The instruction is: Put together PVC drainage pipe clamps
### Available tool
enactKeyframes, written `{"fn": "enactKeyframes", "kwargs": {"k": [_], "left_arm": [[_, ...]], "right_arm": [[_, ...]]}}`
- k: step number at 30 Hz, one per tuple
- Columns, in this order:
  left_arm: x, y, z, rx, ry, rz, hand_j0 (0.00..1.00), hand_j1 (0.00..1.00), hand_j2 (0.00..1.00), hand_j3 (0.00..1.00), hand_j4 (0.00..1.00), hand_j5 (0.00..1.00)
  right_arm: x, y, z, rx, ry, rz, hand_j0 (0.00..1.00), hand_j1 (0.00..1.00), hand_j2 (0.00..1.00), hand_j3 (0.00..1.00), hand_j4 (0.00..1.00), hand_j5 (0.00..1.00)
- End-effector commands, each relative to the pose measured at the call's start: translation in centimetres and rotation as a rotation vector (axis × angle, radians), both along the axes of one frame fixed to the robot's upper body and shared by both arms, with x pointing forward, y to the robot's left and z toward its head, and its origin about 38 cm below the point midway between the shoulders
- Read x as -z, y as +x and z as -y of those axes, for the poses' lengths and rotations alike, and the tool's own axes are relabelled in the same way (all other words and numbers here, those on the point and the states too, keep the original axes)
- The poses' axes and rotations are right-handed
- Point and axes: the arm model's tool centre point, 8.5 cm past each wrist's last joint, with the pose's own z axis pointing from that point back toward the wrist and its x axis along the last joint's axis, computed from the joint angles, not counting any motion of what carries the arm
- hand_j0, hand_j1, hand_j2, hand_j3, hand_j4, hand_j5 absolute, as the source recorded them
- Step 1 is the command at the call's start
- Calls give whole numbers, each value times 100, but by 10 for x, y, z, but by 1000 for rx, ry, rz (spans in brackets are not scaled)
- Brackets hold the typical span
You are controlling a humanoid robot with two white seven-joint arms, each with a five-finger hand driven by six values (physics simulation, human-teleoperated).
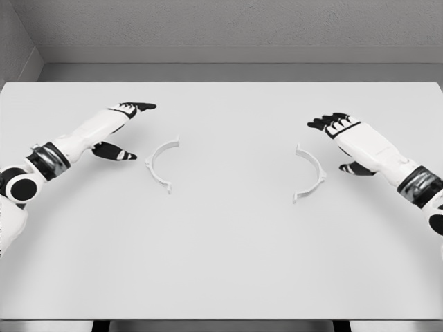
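Now, layout: two white half-rings lie flat on the table, well apart, their open sides facing each other, so I judge they are set to be slid together into one ring.
Left half-ring: just beside my left robot hand.
Right half-ring: just beside my right robot hand.
Left robot hand: fingers spread, holding nothing, thumb low toward its piece.
Right robot hand: likewise relaxed and empty, palm inward.
Arms: both reach in from the near corners, mirrored.
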Motion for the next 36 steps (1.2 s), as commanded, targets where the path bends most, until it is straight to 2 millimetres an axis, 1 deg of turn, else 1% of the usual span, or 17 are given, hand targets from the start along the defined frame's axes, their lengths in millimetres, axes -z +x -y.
{"fn": "enactKeyframes", "kwargs": {"k": [1,6,10,14,20,21,25,27,30,36], "left_arm": [[4,0,6,8,-12,-9,100,100,100,100,100,100],[5,-1,9,10,-17,-12,100,100,100,100,100,100],[6,0,11,12,-21,-12,100,100,100,100,100,100],[7,0,19,21,-37,-13,100,100,100,100,100,100],[11,-1,24,27,-44,-19,100,100,100,100,100,100],[11,-1,30,33,-55,-19,100,100,100,100,100,100],[13,-2,31,35,-58,-21,100,100,100,100,100,100],[14,-3,36,41,-67,-22,100,100,100,100,100,100],[14,-4,38,45,-71,-21,100,100,100,100,100,100],[13,-5,30,34,-69,-21,100,100,100,100,100,100]], "right_arm": [[7,0,-5,-2,-4,-17,100,100,100,100,100,100],[14,0,-8,-5,-15,-39,100,100,100,100,100,100],[15,-1,-11,-10,-18,-40,100,100,100,100,100,100],[16,-1,-15,-14,-22,-44,100,100,100,100,100,100],[16,-1,-15,-16,-22,-45,100,100,100,100,100,100],[15,-1,-16,-17,-23,-44,100,100,100,100,100,100],[12,-1,-18,-24,-24,-36,100,100,100,100,100,100],[14,-2,-21,-28,-26,-41,100,100,100,100,100,100],[14,-2,-23,-28,-27,-42,100,100,100,100,100,100],[13,-2,-29,-34,-27,-38,100,100,100,100,100,100]]}}
